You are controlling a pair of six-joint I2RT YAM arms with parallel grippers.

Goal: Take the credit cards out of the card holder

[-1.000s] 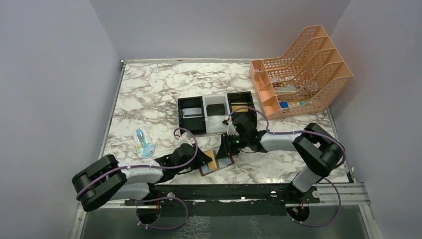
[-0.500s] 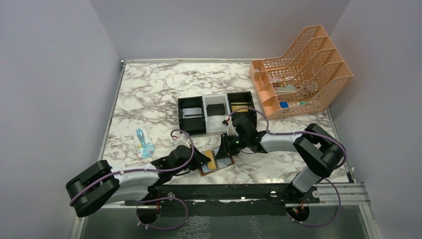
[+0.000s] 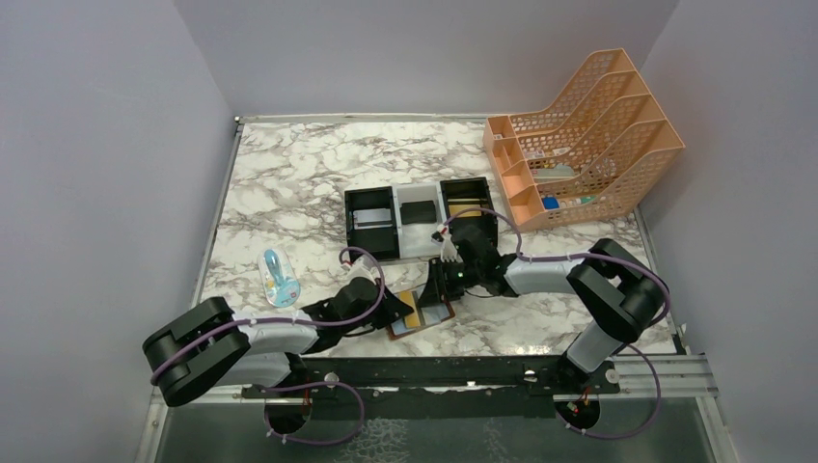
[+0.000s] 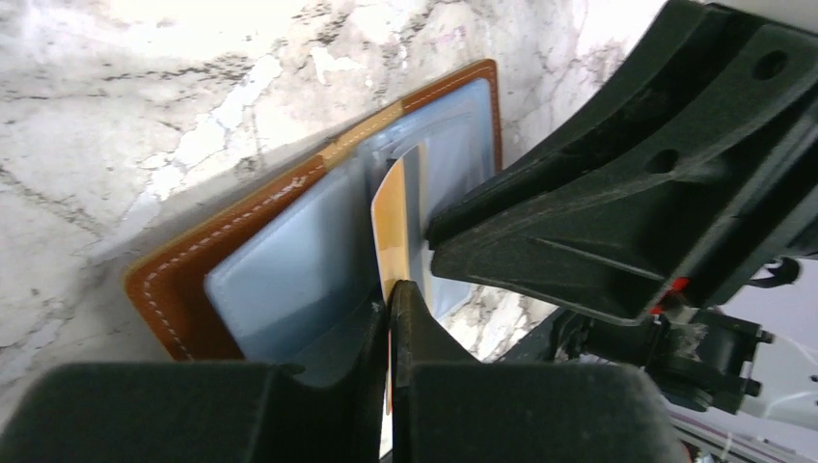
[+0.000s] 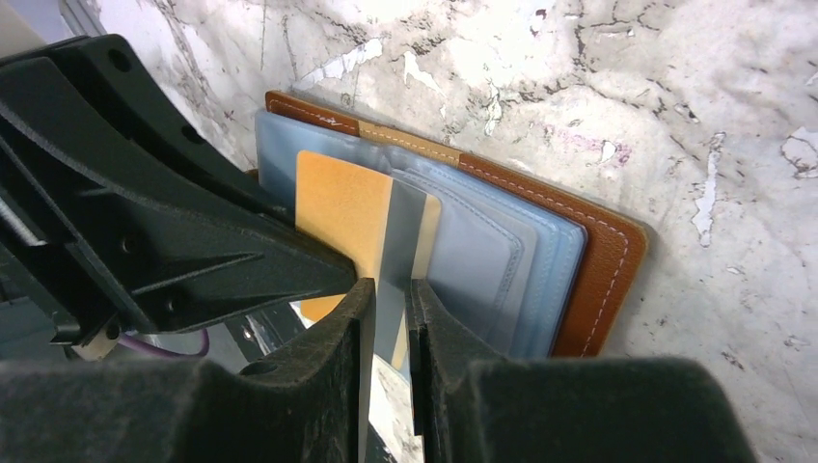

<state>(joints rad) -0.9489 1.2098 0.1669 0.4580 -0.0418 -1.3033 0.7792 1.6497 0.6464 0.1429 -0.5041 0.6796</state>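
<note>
The card holder [image 4: 251,260] lies open near the table's front edge, brown leather with pale blue pockets, also in the top view [image 3: 436,315]. A gold-tan credit card [image 4: 391,227] stands edge-on, partly out of a pocket, and my left gripper [image 4: 391,294] is shut on its near end. From the other side, my right gripper [image 5: 389,287] is part open around a blue-grey inner leaf [image 5: 405,227] of the card holder [image 5: 588,280], right beside the gold card [image 5: 338,207]. The two grippers almost touch over the holder.
A black-and-white three-compartment tray [image 3: 397,231] stands just behind the grippers, with flat items in it. An orange mesh file rack [image 3: 579,135] fills the back right. A small blue-and-white item [image 3: 280,278] lies at the left. Grey walls close in both sides.
The left arm's elbow swung out toward the near left and came back. The right arm and the card holder have stayed where they were.
</note>
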